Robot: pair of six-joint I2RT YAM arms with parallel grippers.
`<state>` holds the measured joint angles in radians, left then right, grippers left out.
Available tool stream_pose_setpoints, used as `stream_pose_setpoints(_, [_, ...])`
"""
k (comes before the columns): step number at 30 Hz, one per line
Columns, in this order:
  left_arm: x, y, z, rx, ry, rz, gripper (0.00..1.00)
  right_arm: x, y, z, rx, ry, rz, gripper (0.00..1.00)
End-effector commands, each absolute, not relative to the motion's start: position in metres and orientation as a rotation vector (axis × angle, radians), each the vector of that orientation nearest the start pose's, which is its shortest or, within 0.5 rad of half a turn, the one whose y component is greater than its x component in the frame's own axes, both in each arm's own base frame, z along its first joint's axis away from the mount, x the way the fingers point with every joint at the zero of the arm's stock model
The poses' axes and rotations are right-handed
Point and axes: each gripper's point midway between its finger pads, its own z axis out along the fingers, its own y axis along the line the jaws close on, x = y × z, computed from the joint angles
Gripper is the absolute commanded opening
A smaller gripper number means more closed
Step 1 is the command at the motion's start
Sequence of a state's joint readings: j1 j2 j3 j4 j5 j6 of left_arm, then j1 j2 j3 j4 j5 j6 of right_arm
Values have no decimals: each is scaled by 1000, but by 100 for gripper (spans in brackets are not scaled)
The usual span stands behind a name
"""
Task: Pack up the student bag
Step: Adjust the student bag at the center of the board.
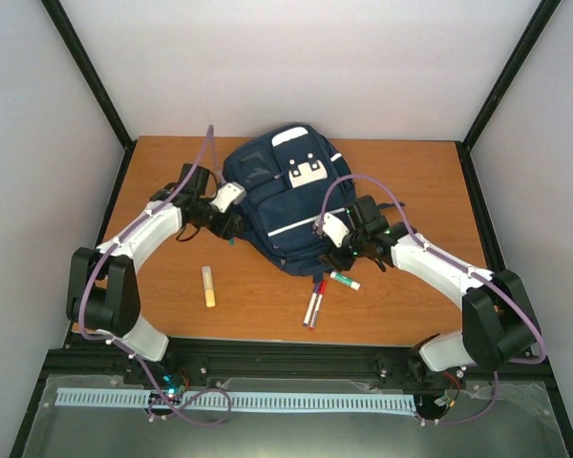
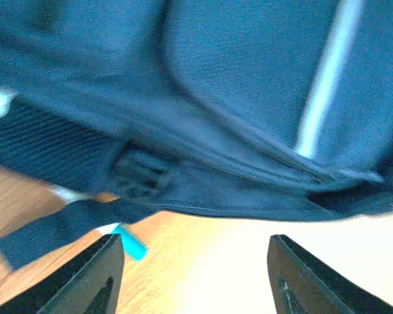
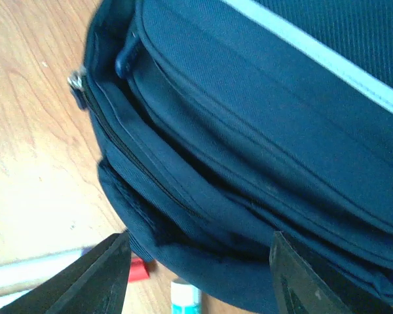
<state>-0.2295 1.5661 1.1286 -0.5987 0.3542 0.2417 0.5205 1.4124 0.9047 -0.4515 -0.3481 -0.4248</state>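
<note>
The navy student bag (image 1: 282, 196) lies flat in the middle of the table, white patch facing up. My left gripper (image 1: 231, 229) is open and empty at the bag's left side; the left wrist view shows the bag's fabric (image 2: 236, 98), a dark strap (image 2: 59, 226) and a buckle (image 2: 141, 176) just ahead of the fingers. My right gripper (image 1: 342, 253) is open and empty at the bag's lower right edge; the right wrist view shows the bag's closed zipper seams (image 3: 249, 150) and a zipper pull (image 3: 76, 84).
A yellow glue stick (image 1: 209, 286) lies left of the bag's bottom. A red and a purple marker (image 1: 314, 303) and a white-green marker (image 1: 345, 280) lie below the bag; the red cap (image 3: 137, 269) and the white-green marker (image 3: 185, 297) show in the right wrist view. A cyan tip (image 2: 130, 242) peeks out under the strap.
</note>
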Motion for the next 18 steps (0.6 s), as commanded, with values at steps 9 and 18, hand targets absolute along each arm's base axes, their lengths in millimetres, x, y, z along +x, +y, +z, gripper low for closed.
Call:
stream_pose_setpoints(9, [283, -202, 119, 1663, 1916, -744, 56, 318, 204, 84, -1215, 2196, 250, 56])
stream_pose_setpoints(18, [281, -235, 98, 1872, 1763, -693, 56, 330, 190, 72, -1153, 2263, 234, 56])
